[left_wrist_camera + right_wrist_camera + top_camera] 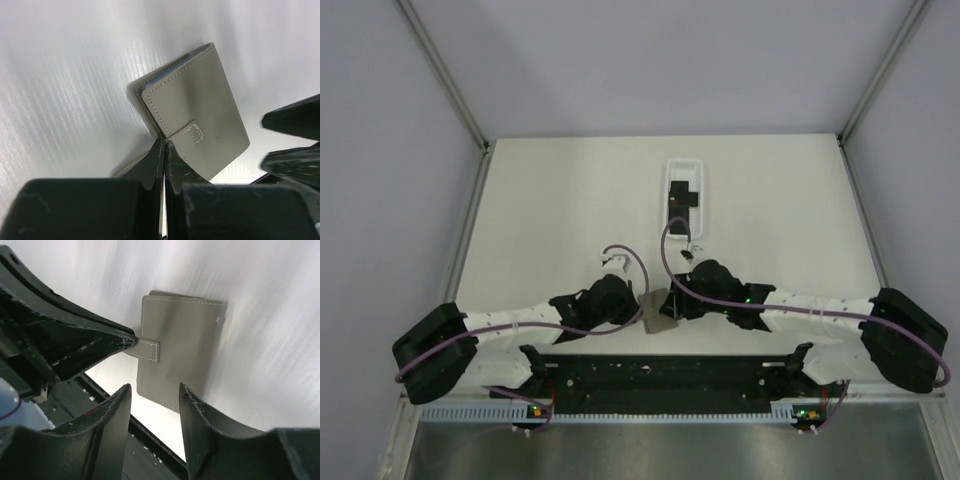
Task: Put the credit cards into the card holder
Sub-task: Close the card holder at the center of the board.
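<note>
The card holder (180, 350) lay flat on the white counter (540, 200), close to its near edge and just between my two wrists. It was closed, its grey cover with the pale stitching facing up, and a short strap (149, 350) came over one long side. At one end a thin line of pale blue showed between the covers. The fingers of my left gripper (163, 145) were pressed fully together, and their tips touched the holder at the end of that strap. I could not tell if the strap itself was pinched between them. The fingers of my right gripper (155, 385) stood apart, about half wide, with nothing between them. They hung just above the side of the holder nearest to me and did not touch it. The credit cards (682, 200) were well apart from there, farther back on the counter. They lay black and flat inside a white oblong tray (670, 170), one placed across the other.
</note>
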Motion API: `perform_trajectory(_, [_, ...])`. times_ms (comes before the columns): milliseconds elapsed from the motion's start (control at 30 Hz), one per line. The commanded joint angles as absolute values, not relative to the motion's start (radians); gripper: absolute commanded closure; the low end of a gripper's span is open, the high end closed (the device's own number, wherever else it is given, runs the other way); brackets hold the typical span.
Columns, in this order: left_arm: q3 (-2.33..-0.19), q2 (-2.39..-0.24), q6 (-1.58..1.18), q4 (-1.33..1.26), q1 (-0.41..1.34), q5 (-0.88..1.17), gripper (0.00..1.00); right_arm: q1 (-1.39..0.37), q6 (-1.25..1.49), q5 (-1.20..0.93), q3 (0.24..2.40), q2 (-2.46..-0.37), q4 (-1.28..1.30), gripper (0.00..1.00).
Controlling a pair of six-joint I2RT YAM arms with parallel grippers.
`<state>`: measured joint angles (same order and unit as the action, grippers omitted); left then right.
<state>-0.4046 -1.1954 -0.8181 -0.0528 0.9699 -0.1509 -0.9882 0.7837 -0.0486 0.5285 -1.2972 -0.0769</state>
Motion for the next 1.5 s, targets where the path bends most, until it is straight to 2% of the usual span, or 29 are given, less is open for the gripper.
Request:
perform_trajectory(0, [-0.396,-1.21,-0.833,-0.081,0.973,-0.169,1.0,-0.977,0.713,0.057,0.583,-1.187,0.078,0.53])
perform_trajectory(133, [-0.393,-1.219,-0.836,-0.084,0.973,-0.164,1.0,-0.904,0.697,-0.032,0.526,-1.172,0.06,0.45])
perform_trajectory(367, [-0.399,-1.27,-0.839,-0.098,0.973,-0.155,1.0,-0.785,0.695,-0.282,0.341,-1.172,-0.254,0.36])
perform_trajectory(633, [-0.397,-1.31,-0.845,-0.126,0.973,-0.147,1.0,-0.778,0.75,-0.408,0.291,-1.308,-0.511,0.36])
perform_trajectory(800, [-0.394,-1.308,-0.845,-0.124,0.973,-0.149,1.0,-0.778,0.77,-0.439,0.313,-1.41,-0.598,0.47])
perform_trajectory(1033, [-0.397,-1.292,-0.844,-0.104,0.973,-0.164,1.0,-0.778,0.766,-0.398,0.336,-1.392,-0.586,0.76])
perform_trajectory(1233, [-0.432,-1.223,-0.833,-0.016,0.971,-0.207,1.0,-0.779,0.684,-0.232,0.385,-1.169,-0.256,0.99])
perform_trajectory(1300, [-0.463,-1.191,-0.827,0.053,0.969,-0.233,1.0,-0.779,0.646,-0.174,0.437,-1.102,-0.102,1.0])
perform_trajectory(1467, [-0.502,-1.051,-0.821,0.152,0.965,-0.323,0.9,-0.782,0.565,0.036,0.599,-0.979,0.294,1.0])
